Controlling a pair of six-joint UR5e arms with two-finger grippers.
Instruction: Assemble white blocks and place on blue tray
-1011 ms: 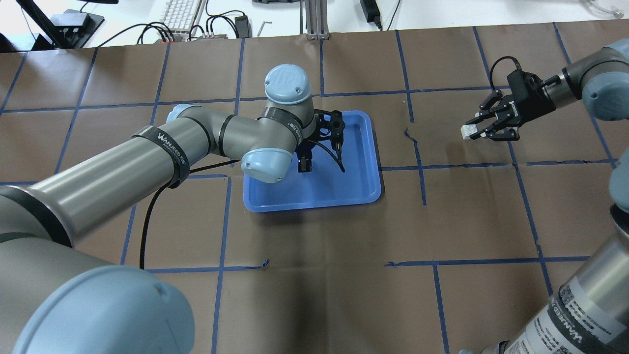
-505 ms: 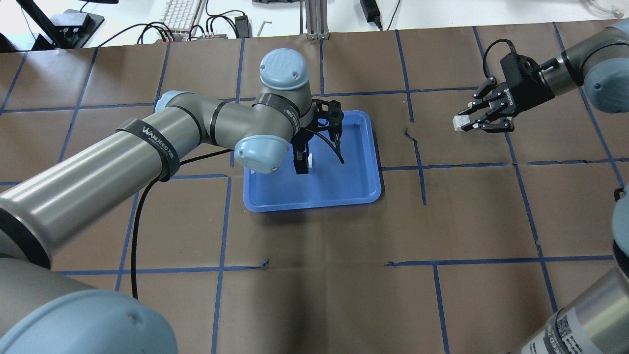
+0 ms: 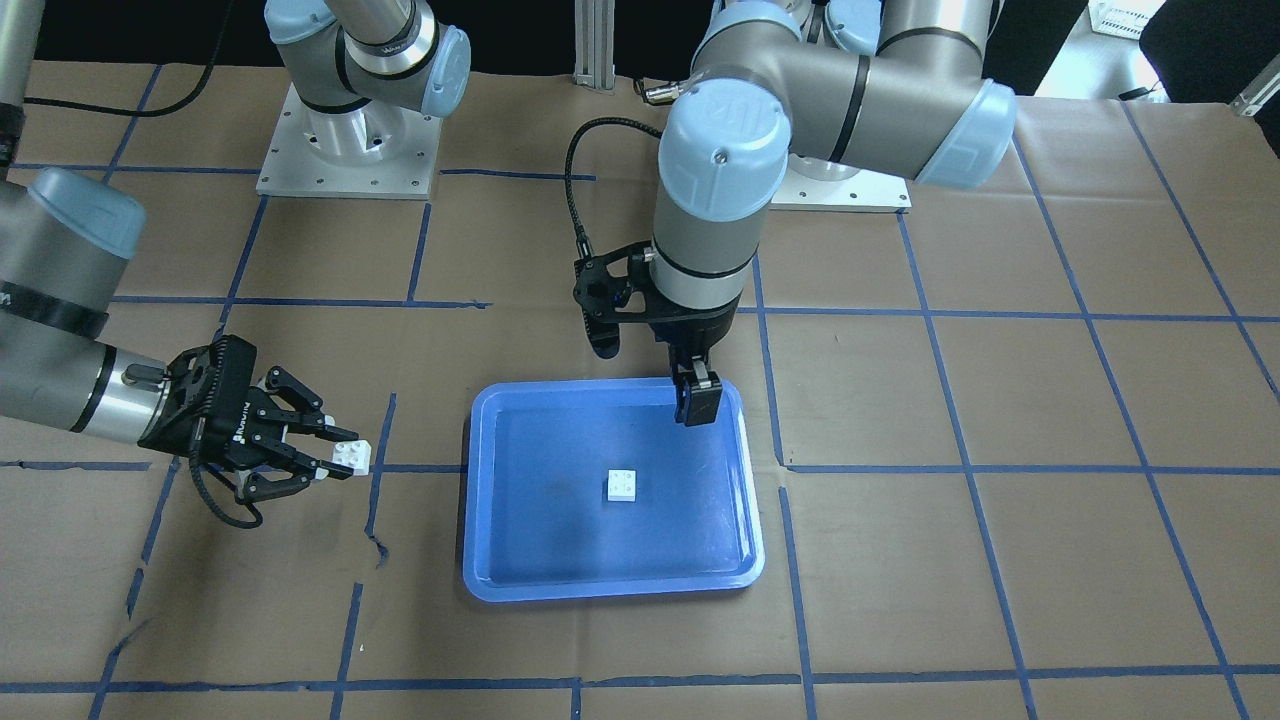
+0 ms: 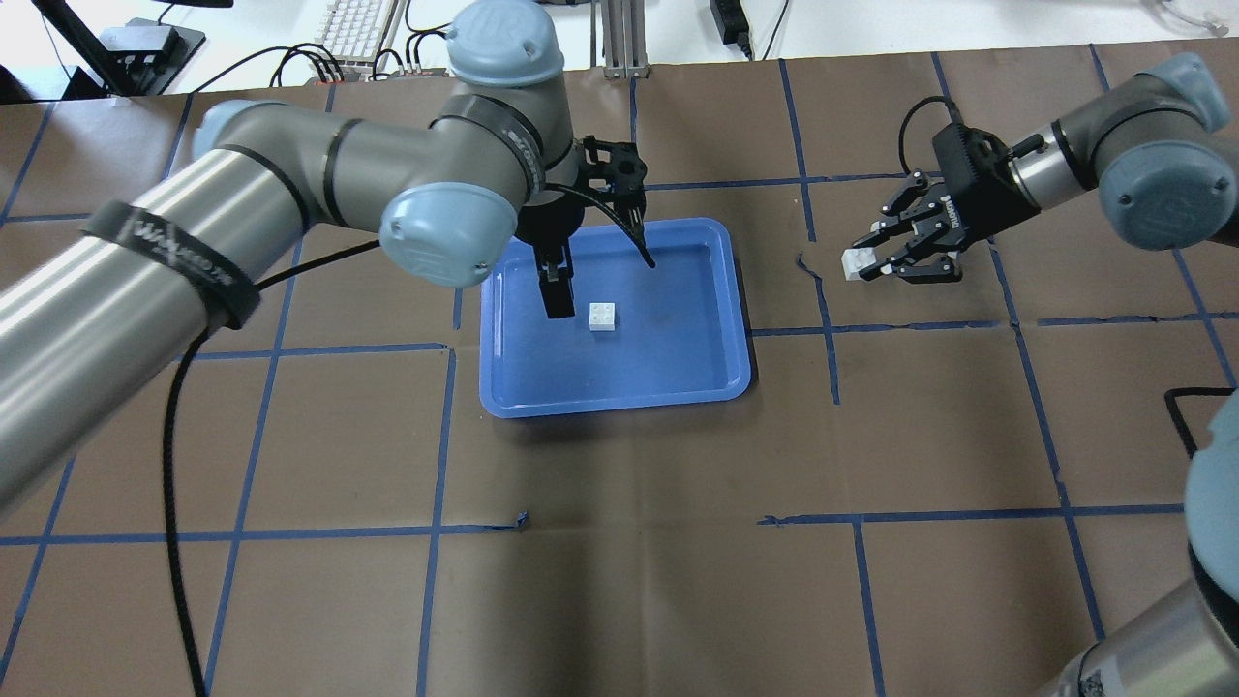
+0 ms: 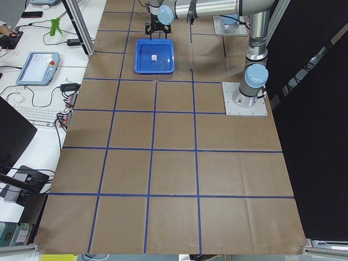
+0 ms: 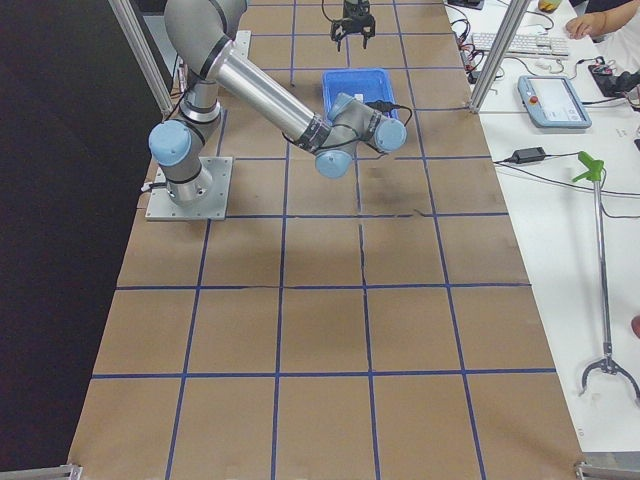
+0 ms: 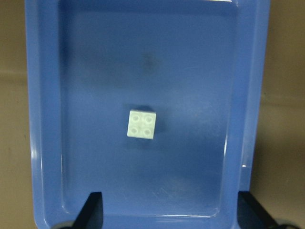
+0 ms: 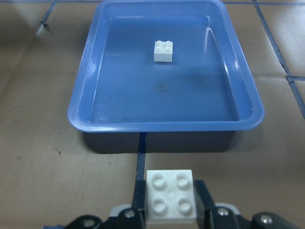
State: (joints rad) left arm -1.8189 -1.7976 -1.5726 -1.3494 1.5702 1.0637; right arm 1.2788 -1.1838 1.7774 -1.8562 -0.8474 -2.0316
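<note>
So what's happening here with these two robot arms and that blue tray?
One small white block lies studs up inside the blue tray. The left gripper hangs above the tray beside that block, holding nothing. The right gripper is off to the side of the tray, above the brown table, its jaws closed on the second white block. The two blocks are not yet joined.

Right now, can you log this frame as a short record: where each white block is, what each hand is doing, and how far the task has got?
block 1: lies loose, studs up, in the blue tray, at
block 2: held over the table, outside the tray
left hand: open, above the tray, apart from block 1
right hand: shut on block 2
stage: blocks not yet joined
</note>
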